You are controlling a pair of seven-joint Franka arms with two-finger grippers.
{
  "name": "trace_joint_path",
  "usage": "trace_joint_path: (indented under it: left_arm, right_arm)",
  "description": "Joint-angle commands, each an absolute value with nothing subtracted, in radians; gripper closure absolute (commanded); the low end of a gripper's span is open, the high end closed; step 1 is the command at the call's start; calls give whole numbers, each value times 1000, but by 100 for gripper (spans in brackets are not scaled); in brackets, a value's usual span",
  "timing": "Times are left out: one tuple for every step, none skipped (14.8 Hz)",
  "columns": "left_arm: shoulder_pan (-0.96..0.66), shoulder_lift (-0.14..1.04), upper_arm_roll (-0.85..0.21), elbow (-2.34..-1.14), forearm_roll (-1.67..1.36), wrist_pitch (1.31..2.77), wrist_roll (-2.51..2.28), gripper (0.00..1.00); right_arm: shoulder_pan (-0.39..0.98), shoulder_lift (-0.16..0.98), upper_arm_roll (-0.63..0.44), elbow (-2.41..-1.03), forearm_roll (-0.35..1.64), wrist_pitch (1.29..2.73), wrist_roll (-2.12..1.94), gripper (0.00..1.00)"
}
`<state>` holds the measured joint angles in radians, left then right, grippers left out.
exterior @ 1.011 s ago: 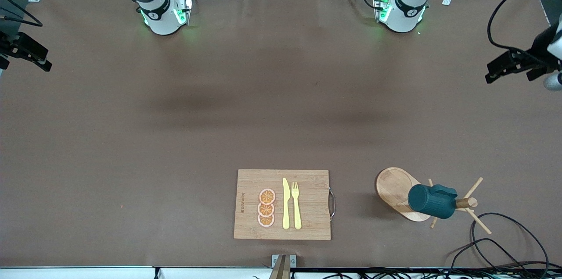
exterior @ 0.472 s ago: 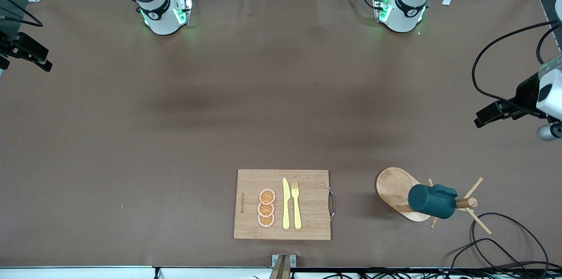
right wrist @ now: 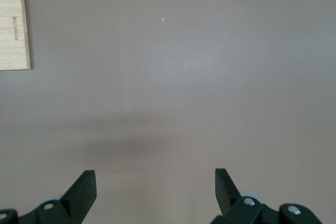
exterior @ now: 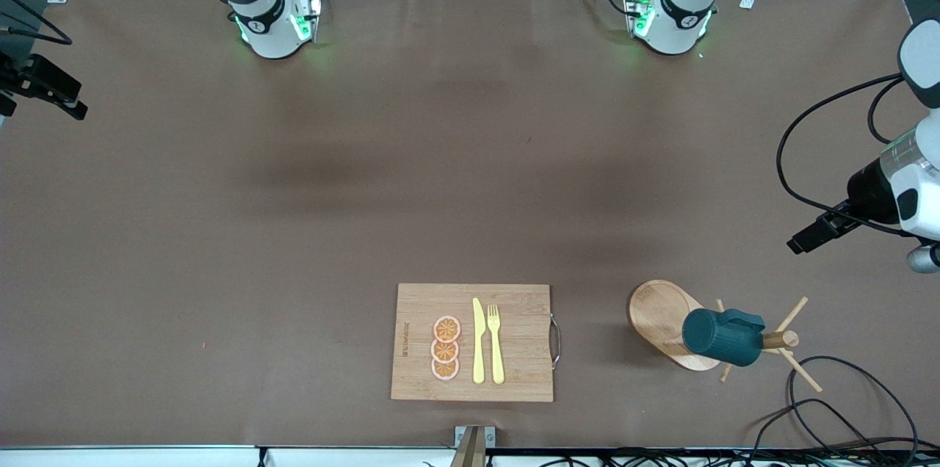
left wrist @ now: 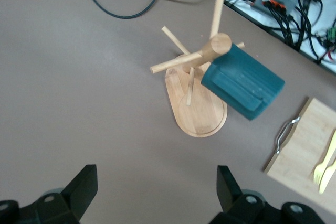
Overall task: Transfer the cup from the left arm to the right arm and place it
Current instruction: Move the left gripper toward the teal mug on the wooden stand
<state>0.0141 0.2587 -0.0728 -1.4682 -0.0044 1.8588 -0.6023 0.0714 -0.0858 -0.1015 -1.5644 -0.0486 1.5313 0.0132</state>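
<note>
Vs 0.5 s ago: left arm has dropped lower in the front view along the table edge at its own end, now closer to the rack [exterior: 764, 338]; nothing else moved.

Left gripper [left wrist: 155, 195]: fingers wide apart, empty, touching nothing, up over bare table [exterior: 294, 195] near the rack.

Right gripper [right wrist: 152, 195]: also wide open, empty, over bare table toward the right arm's end; the arm waits there.

Cup [exterior: 722, 337] hangs tilted on a rack peg, above the rack's wood base [exterior: 661, 316], toward the left arm's end.

Board [exterior: 514, 335] sits beside the rack, toward the right arm's end, with knife [exterior: 478, 341], fork [exterior: 496, 342] and three orange slices [exterior: 446, 348] on it.
</note>
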Motion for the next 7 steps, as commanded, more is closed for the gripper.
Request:
trace_joint_path:
  left_arm:
    - [20,291,-75,-1472,-29,1908,-711,0]
    - [23,294,-75,-1492,-46,1948,-739,0]
    - [26,296,-75,-1511,-75,1985,-761,0]
    - [28,305,-75,-1519,-122,2023,-796,0]
    - [28,322,-74,-1513,-173,2048,-836,0]
    - [28,330,-74,-1511,-211,2074,-874,0]
    - [28,345,-74,-1509,-239,2109,-909,0]
  right_arm:
    - [71,-109,-97,-1601,-58,1554,8,0]
    - [71,-109,-97,-1601,-60,1554,8,0]
    - [71,-109,-97,-1601,-58,1554,8,0]
    - [69,-109,-97,-1601,-58,1552,8,0]
    - [69,-110,-97,-1601,-58,1551,8,0]
    - [69,-110,-97,-1601,-58,1551,8,0]
    - [69,-109,-97,-1601,-58,1552,8,0]
